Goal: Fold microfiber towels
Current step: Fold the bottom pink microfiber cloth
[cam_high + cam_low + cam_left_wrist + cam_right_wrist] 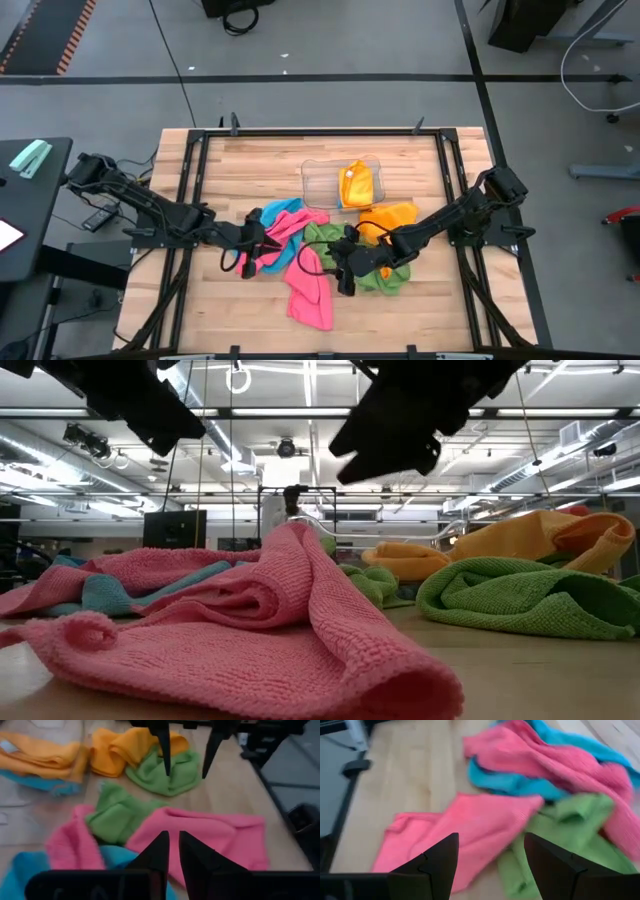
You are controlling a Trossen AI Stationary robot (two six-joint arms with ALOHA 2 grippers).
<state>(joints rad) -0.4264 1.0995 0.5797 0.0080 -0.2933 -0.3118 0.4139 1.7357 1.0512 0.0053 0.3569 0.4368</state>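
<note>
I see the towels [310, 255] heaped mid-tabletop [250, 160], one orange towel [354, 184] in the tray [318, 178]. My left end effector [172, 851] hovers nearly closed, gripping nothing. My right end effector [490, 857] hangs open above the pink towel [470, 827].

In the low view both claws are cut off by the top edge, only dark undersides showing. The blue towel [283, 212] by the left claw [243, 262] lies largely buried under pink cloth. The green towel [322, 238] beside the right claw [343, 281] is partly covered by that arm. In the clear tray [320, 180] beyond the right claw, the orange towel is folded into a small rectangle.
</note>
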